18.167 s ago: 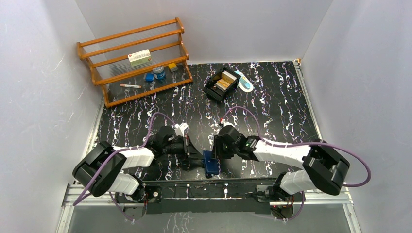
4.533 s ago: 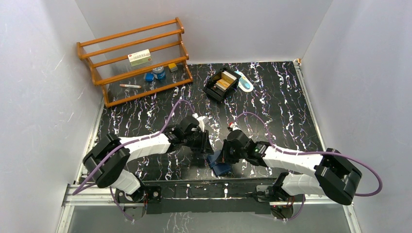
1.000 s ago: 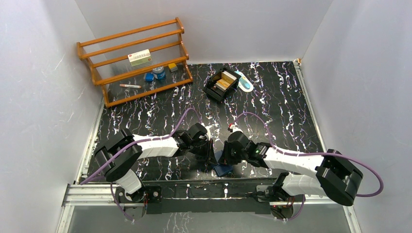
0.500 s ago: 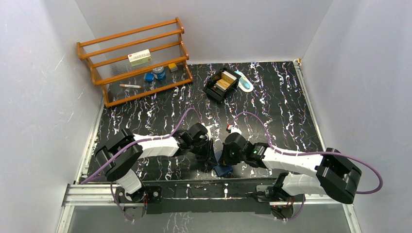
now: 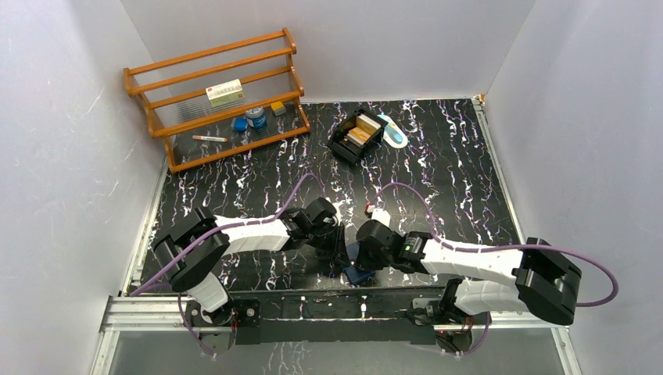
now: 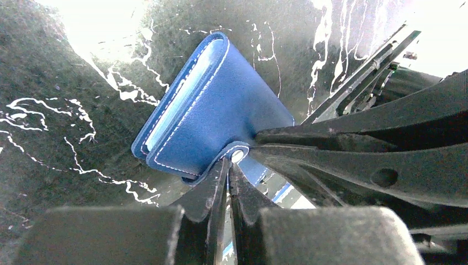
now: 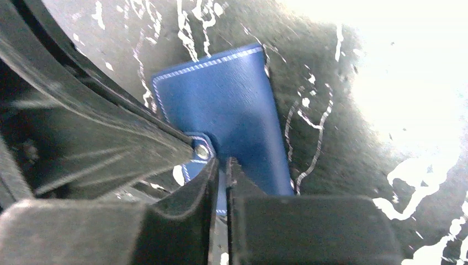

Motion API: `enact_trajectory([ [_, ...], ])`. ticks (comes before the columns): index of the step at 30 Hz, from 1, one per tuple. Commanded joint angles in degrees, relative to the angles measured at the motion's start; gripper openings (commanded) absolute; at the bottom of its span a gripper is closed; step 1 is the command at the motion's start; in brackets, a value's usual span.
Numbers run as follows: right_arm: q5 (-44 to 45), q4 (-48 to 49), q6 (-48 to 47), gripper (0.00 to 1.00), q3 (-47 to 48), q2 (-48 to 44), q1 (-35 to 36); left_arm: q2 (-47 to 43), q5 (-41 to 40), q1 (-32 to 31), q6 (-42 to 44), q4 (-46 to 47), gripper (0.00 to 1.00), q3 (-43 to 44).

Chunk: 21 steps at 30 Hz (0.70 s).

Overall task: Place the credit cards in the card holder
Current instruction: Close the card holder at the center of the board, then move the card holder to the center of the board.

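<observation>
Left hand (image 6: 228,165), right hand (image 7: 219,164) both pinched near-closed on holder (image 6: 215,110), tips meeting. Work at snap tab slowly, no slip; cards (image 5: 361,129) wait in tray (image 5: 338,147).

Top view evenly lit, sharp, soft shadows. Wrist views: heavy glare blows out table (image 7: 419,66) corners, foreground dark, blurry.

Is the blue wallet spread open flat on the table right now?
No, the left wrist view shows the wallet folded over, its two halves lying together with only a sliver of pale lining at the edge.
</observation>
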Motion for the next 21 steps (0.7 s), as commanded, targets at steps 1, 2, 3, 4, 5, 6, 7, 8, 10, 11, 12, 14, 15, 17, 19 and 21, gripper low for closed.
enact_trajectory([
  [1, 3.97, -10.26, -0.67, 0.24, 2.09, -3.71, 0.59, -2.08, -8.09, -0.63, 2.47, -7.73, 0.07, 3.11],
  [2, 4.33, -10.01, -0.32, 0.28, 2.56, -5.05, 0.63, -2.51, -8.94, -0.58, 2.95, -8.48, 0.08, 3.88],
  [3, 4.88, -10.57, 0.1, 0.35, 2.9, -6.06, 0.59, -2.55, -10.24, -0.58, 3.61, -9.93, 0.09, 5.02],
  [4, 5.97, -12.58, 1.7, 0.4, 3.26, -7.06, 0.59, -1.92, -11.56, -0.52, 4.59, -12.47, 0.11, 6.75],
  [5, 6.24, -14.26, 3.54, 0.45, 3.15, -8.24, 0.63, -2.09, -12.02, -0.56, 4.74, -13.2, 0.12, 7.35],
  [6, 5.48, -15.06, 6.61, 0.54, 2.02, -10.19, 0.62, -3.35, -12.95, -0.53, 4.32, -13.02, 0.14, 7.07],
  [7, 3.63, -12.5, 12.45, 0.6, -1.62, -12.83, 0.62, -4.97, -14.54, -0.07, 4.42, -13.44, 0.16, 7.01],
  [8, 1.24, -8.56, 17.6, 0.65, -5.47, -15.03, 0.63, -6.58, -15.96, 0.92, 4.96, -14.8, 0.19, 7.35],
  [10, 0.76, -6.53, 24.51, 0.71, -8.34, -17.58, 0.61, -9.79, -17.9, 5.58, 7.45, -18.51, 0.22, 8.67],
  [11, 1.86, -5.58, 25.26, 0.72, -8.07, -17.28, 0.64, -13.14, -18.2, 9.61, 8.93, -19.08, 0.23, 8.25],
  [12, 2.16, -4.01, 26.11, 0.73, -7.19, -15.09, 0.63, -17.34, -19.6, 12.85, 10.34, -20.57, 0.26, 8.38],
  [14, 2.45, 2.63, 27.16, 0.72, -4.93, -8.34, 0.61, -21.95, -21.84, 16.03, 13.14, -26.02, 0.3, 10.46],
  [15, 2.45, 5.99, 26.25, 0.72, -4.84, -7.04, 0.61, -22.88, -22.62, 16.19, 13.9, -27.27, 0.3, 11.05],
  [17, 1.6, 12.87, 22.95, 0.7, -3.83, -3.43, -0.06, -24.83, -24.05, 16.35, 15.14, -29.6, 0.31, 12.09],
  [19, 1.15, 14.67, 18.61, 0.69, 0.23, 1.31, -1.56, -27.66, -25.96, 16.4, 15.84, -31.28, 0.32, 12.7],
  [21, -0.74, 14.82, 13.32, 0.7, 6.37, 6.66, -4.13, -30.43, -26.94, 16.4, 16.5, -32.46, 0.34, 13.03],
])
